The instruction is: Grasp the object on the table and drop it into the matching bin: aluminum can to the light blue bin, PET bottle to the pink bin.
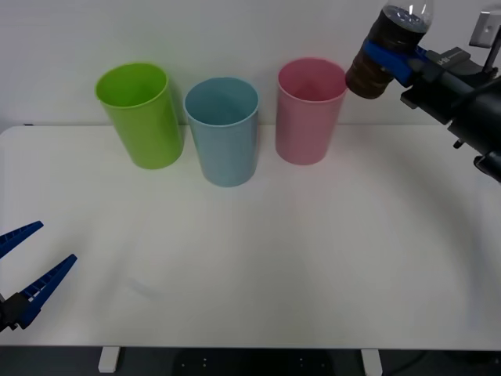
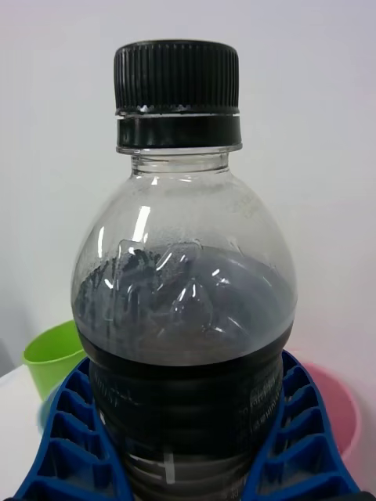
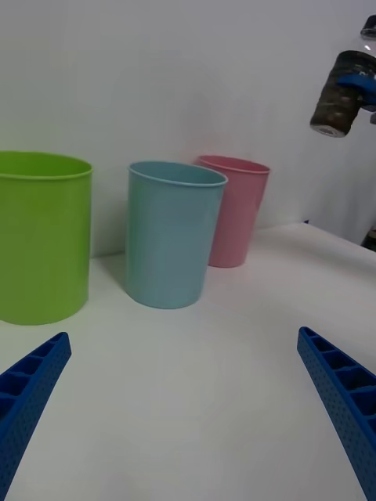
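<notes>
My right gripper (image 1: 389, 61) is shut on the PET bottle (image 1: 389, 48), a small clear bottle of dark liquid with a black cap (image 2: 176, 77). It holds the bottle in the air at the upper right, just right of the pink bin (image 1: 308, 110) and above its rim level. The blue fingers (image 2: 72, 438) clasp the bottle's body (image 2: 184, 329). The light blue bin (image 1: 222, 129) stands to the left of the pink one on the white table (image 1: 313, 258). My left gripper (image 1: 27, 262) rests open at the table's near left corner.
A lime green bin (image 1: 141, 113) stands at the far left of the row of bins. From the left wrist the three bins appear as green (image 3: 39, 235), light blue (image 3: 172, 235) and pink (image 3: 235, 207), with the held bottle (image 3: 342, 94) high beyond them.
</notes>
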Motion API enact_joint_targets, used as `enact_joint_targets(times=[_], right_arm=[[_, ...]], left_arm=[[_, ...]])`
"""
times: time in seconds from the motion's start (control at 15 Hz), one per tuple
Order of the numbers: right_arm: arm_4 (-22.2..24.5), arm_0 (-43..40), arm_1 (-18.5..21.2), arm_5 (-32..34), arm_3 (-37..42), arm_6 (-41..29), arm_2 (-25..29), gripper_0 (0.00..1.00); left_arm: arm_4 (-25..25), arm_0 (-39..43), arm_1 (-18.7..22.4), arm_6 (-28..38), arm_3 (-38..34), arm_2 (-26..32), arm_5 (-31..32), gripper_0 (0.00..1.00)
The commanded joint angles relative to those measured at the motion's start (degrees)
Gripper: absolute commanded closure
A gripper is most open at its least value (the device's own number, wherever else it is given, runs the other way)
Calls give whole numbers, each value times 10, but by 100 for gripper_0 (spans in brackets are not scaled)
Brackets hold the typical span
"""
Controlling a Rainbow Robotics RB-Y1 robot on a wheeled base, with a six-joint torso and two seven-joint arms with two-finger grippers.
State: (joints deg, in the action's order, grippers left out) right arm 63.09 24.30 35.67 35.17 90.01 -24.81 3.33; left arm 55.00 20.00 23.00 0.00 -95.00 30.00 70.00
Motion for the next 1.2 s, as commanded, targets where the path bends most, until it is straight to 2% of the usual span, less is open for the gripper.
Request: enact_joint_targets(times=[0.07,0.33,0.53,0.93,1.2], right_arm=[[13,61,0,0,-62,9,-18,100],[28,140,-5,-1,-149,36,-41,100],[39,185,-25,-3,-219,93,-45,100],[78,259,-70,-24,-327,113,-46,100],[112,299,-111,-62,-383,127,-47,100]], left_arm=[[0,0,0,0,0,0,0,0],[0,0,0,0,0,0,0,0],[0,0,0,0,0,0,0,0],[0,0,0,0,0,0,0,0],[0,0,0,0,0,0,0,0]])
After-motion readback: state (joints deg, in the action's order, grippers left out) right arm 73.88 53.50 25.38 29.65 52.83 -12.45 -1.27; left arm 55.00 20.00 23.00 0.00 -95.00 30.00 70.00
